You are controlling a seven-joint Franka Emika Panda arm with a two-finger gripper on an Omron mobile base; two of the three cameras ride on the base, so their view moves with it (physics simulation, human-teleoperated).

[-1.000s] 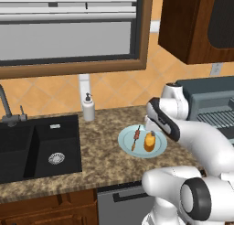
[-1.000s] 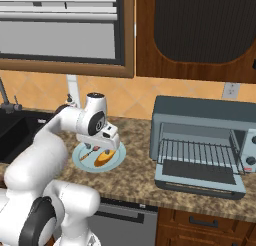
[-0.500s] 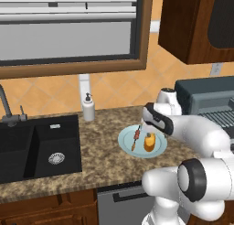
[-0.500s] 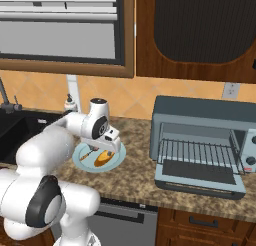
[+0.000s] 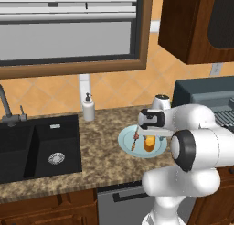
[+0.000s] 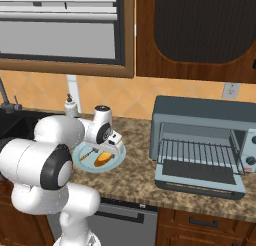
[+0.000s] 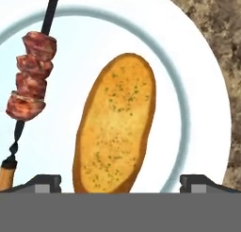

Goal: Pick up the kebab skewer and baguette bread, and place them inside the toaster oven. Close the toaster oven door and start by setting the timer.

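Left base view: gripper [image 5: 147, 136] hovers low over the plate [image 5: 125, 138] holding the kebab skewer [image 5: 135, 139] and baguette bread [image 5: 149, 143].

Right base view: toaster oven [image 6: 200, 140] sits well apart, toaster oven door [image 6: 199, 176] dropped open.

Hand view: jaws spread wide, straddling the bread, nothing held. Looks like the first pick; next it should drop and pinch.

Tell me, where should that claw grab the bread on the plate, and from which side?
Probably from straight above, across the middle of the baguette bread. It lies flat on the plate as a long oval, narrowest across its width, and the open gripper already has a fingertip on each side. The kebab skewer lies apart, so it shouldn't interfere.
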